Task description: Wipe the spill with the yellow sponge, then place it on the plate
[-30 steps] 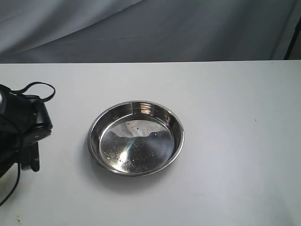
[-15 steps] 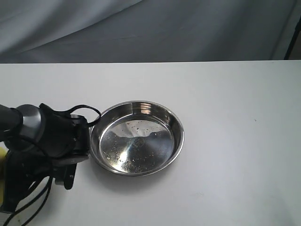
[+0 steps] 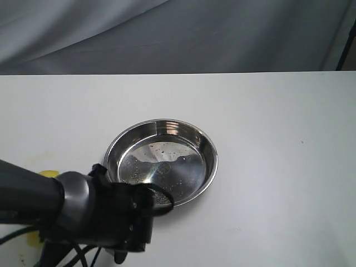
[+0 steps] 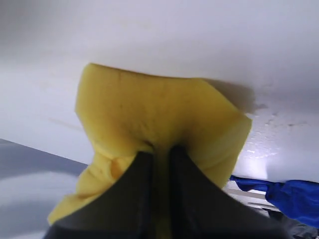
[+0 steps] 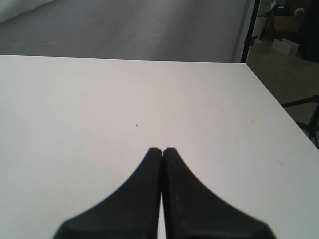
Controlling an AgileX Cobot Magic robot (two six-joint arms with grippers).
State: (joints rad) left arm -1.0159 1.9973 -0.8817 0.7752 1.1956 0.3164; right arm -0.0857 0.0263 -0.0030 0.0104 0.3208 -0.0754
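Yellow sponge (image 4: 159, 107) is clamped in the left gripper (image 4: 160, 152). In the left wrist view we find its two black fingers (image 4: 137, 189) nearly together with the foam squeezed between them, so that the block bulges and folds to either side of the grip. Faint brown specks mark the foam. Its far edge lies against or just above the white table (image 4: 199, 35); we cannot tell which. In the exterior view the left arm (image 3: 72, 203) stretches across the lower left, and its black wrist section overlaps the near-left rim of the plate (image 3: 213, 157). The sponge is not clearly seen in that view. A small yellow patch (image 3: 49, 174) shows at the arm's upper edge, and it is part of the sponge. The plate, a round stainless-steel dish, sits near the middle of the table, its bottom showing reflections and speckles. The right gripper (image 5: 162, 149) hangs over the white table top, its jaws pressed tip to tip. A grey cloth (image 3: 167, 33) hangs behind the table.
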